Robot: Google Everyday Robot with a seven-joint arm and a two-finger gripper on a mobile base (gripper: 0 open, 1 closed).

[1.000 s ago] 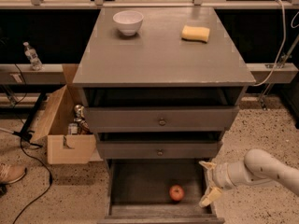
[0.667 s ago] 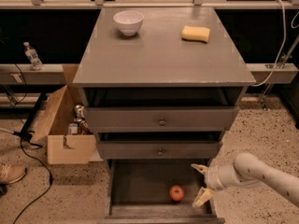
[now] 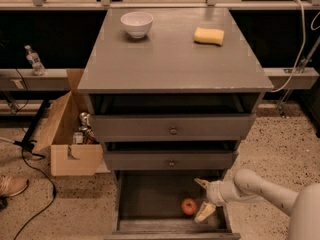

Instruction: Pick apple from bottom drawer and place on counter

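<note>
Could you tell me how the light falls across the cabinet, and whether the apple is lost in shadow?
Camera view: the counter is evenly lit, with no glare; the bottom drawer lies dim in shadow, yet the apple reads clearly red; the open gripper, just right of it, shows pale.

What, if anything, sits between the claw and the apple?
Nothing visible. The gripper, fingers open, is inside the bottom drawer just right of the apple, with only bare drawer floor between them.
</note>
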